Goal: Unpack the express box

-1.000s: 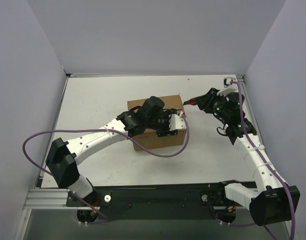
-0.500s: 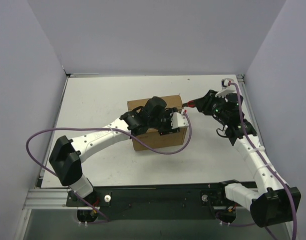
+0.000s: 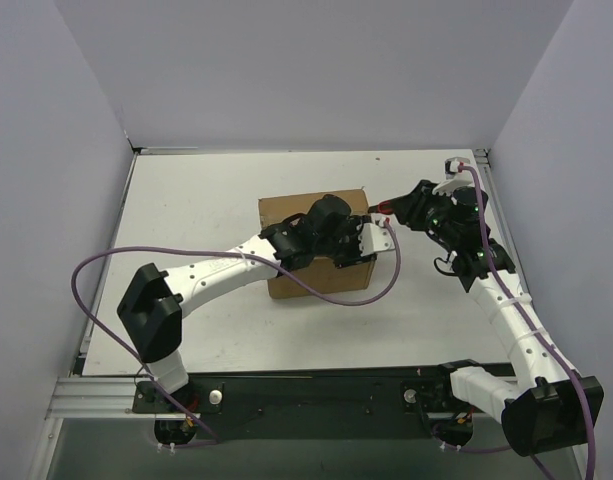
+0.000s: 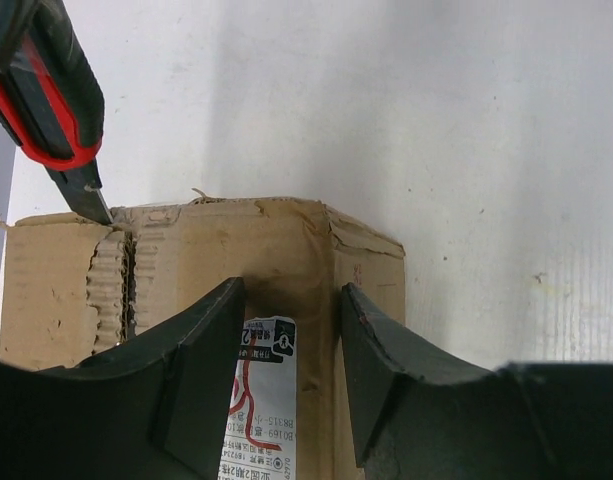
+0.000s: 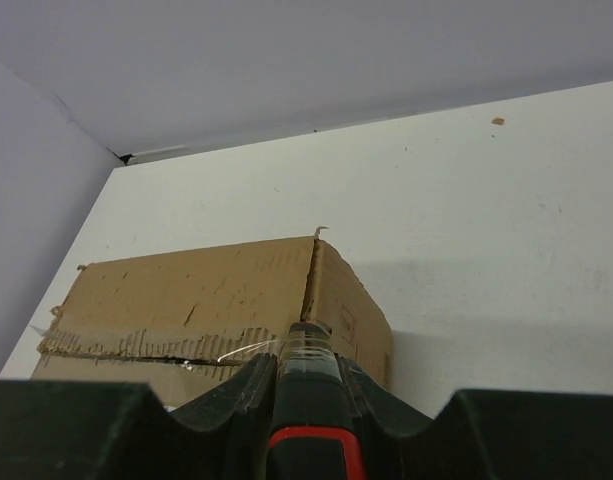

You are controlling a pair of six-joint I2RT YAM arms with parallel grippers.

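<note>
**Clerk:** Changes since the last entry?

**Checker:** Left arm's elbow has swung rightward, and the left tool (image 3: 374, 240) has slid toward the right end of the express box (image 3: 286, 213). The utility knife (image 3: 379, 208) has stayed close to the box's far right corner.

**Clerk:** Item one, edges and room, from the left.

**Checker:** The tabletop (image 3: 186, 200) is bare left of the box and behind it, up to the side and back walls. A purple cable (image 3: 96, 265) loops over the left part. The box sits about mid-tabletop, flaps down. The right arm runs along the right edge, near the wall.

**Clerk:** Item two, hidden or unclear.

**Checker:** From above, the left arm covers most of the box top. The left wrist view cuts off the lower part of the white label (image 4: 263, 400). Whether the left fingers (image 4: 201, 380) press on the cardboard cannot be told.

**Clerk:** Item three, tools.

**Checker:** The left tool is spread and straddles the labelled face, with nothing held. The right tool (image 5: 306, 370) is clamped on the red-and-black knife. The knife's tip meets the box's top edge beside a ragged seam in the corrugation.
</note>
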